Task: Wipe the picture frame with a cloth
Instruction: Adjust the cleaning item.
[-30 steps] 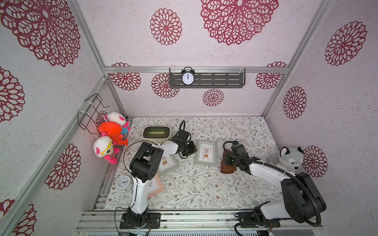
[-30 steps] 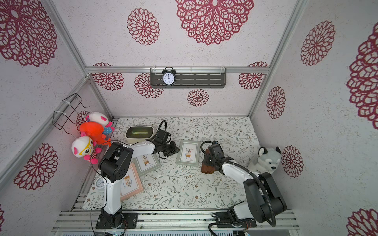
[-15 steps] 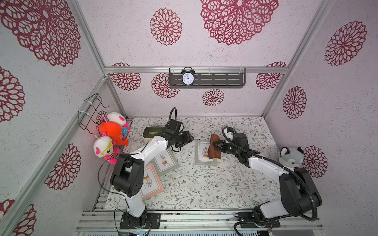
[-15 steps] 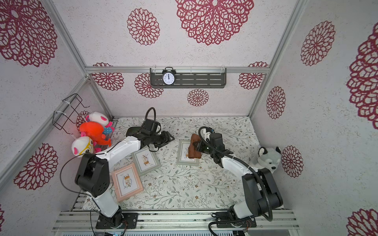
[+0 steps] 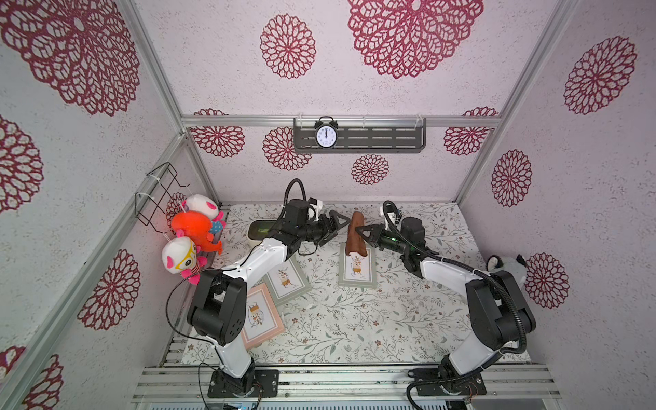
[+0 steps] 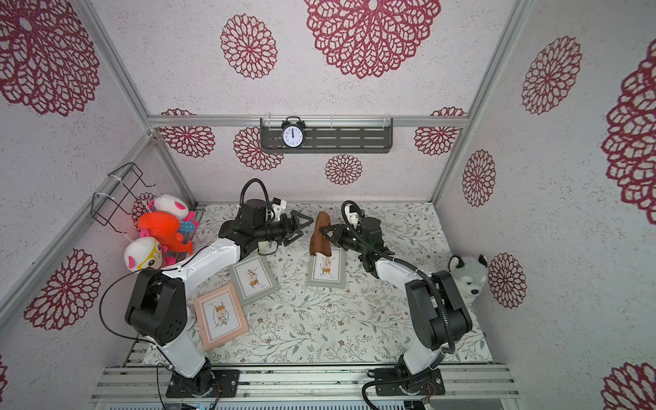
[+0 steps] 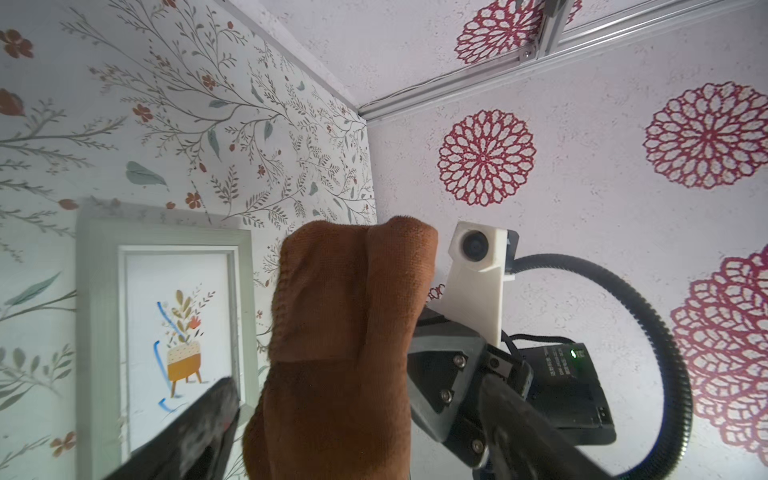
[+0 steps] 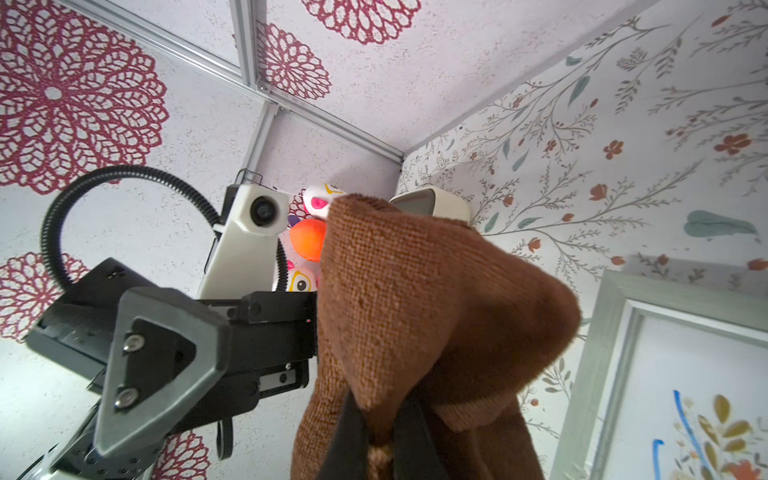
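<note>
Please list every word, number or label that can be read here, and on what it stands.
Nothing can be quoted.
Round black alarm clock on the grey wall shelf: dial numerals too small to read.
Black box with a green light: white print, too blurred to read.

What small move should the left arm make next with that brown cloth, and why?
Probably ease the left gripper forward until the cloth sits between its open jaws. The right gripper is shut on the cloth, which hangs bunched over the far end of the grey picture frame, and the left gripper points at it from close by.
</note>
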Robot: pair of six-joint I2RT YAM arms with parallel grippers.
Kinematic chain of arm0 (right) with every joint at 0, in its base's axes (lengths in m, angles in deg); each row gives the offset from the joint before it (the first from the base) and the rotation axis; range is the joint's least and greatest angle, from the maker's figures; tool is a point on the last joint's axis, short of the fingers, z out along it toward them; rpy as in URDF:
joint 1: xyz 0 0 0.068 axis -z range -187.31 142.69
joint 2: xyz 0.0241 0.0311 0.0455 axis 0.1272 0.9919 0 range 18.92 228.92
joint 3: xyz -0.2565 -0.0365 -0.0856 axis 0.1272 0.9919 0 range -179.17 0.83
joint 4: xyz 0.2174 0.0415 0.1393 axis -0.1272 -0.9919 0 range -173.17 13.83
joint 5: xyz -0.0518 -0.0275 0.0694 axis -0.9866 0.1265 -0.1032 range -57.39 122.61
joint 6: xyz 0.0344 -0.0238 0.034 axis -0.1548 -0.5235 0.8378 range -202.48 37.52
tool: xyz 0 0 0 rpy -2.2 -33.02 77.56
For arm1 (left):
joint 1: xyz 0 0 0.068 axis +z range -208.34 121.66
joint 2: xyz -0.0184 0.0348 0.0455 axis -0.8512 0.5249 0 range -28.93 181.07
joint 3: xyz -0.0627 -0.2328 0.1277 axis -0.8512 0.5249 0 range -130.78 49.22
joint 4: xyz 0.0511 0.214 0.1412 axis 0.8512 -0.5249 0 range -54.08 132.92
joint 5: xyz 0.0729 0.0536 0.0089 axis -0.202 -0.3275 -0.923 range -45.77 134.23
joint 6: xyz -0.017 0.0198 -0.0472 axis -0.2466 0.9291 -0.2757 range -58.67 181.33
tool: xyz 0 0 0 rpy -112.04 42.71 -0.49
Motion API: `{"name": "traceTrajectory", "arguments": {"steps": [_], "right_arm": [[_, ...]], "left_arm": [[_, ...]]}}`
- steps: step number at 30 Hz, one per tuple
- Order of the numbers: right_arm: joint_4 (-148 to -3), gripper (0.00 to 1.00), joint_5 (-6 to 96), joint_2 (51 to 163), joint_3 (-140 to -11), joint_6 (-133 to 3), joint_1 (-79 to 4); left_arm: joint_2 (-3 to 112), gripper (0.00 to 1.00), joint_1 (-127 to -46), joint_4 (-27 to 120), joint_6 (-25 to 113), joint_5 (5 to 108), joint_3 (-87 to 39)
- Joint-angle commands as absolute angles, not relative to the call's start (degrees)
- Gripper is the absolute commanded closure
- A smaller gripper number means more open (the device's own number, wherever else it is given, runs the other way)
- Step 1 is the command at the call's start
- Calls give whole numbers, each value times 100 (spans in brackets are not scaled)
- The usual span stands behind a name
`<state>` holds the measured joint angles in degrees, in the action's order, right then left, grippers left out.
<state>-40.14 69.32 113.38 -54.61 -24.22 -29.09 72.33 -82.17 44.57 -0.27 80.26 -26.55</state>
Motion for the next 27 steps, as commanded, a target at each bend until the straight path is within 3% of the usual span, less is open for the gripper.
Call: {"name": "traceTrajectory", "arguments": {"steps": [1, 16, 19, 27], "right_arm": [[-3570, 100, 6968, 11272, -5683, -2120, -2979], [-3827, 100, 6776, 11783, -6267, -2200, -3436], [-4071, 100, 6776, 11841, -6380, -2357, -3488], [-4884, 100, 6802, 11720, -6263, -3050, -3513]], "left_arm": [[7406, 7, -8224, 4708, -319, 8422, -3031], [7640, 15, -8233, 4273, -115, 8667, -3275], [7595, 27, -8233, 4456, -231, 8677, -3218], [7564, 76, -8198, 4515, -285, 8370, -3181]]}}
